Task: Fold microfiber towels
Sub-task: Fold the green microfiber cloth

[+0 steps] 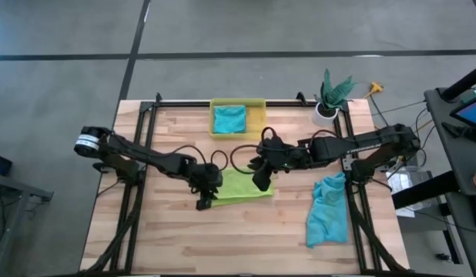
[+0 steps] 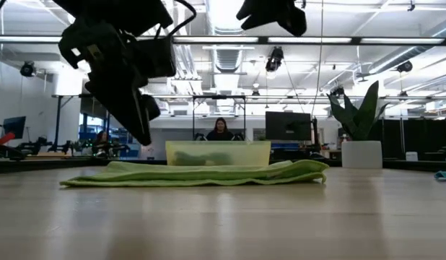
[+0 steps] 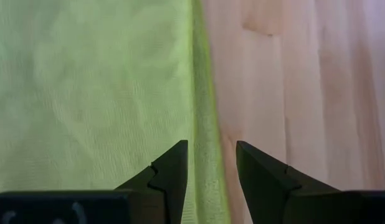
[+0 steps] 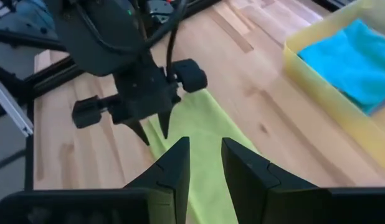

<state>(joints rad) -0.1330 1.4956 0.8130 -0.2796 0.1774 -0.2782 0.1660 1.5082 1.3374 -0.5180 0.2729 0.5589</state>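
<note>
High view shows three towels in all: one lime green towel (image 1: 242, 187) lying flat and folded near the middle of the table (image 1: 246, 242), one teal towel (image 1: 229, 119) folded inside the yellow bin (image 1: 260, 102) at the far edge, and a second teal towel (image 1: 329, 210) crumpled on the table's right side, well apart from the green one. No grey cloth shows in any view. One potted plant (image 1: 331, 98) stands at the far right corner.

Two arms reach in, one from each side. The left tool (image 1: 205, 201) hangs at the green towel's left end. Its wrist view shows the two dark fingers (image 3: 169, 176) set a little apart, straddling the towel's edge where green cloth meets bare wood, with nothing pinched between them. Whether the tips touch the cloth cannot be told; from table height this tool appears to hover just above the towel.

The right tool (image 1: 263, 181) sits over the green towel's far right part. Its fingers (image 4: 174, 168) stand narrowly parted and empty, raised clear of the cloth, looking across at the left tool (image 4: 154, 127).

Beyond the table, one person (image 2: 220, 130) sits in the room behind the bin.
</note>
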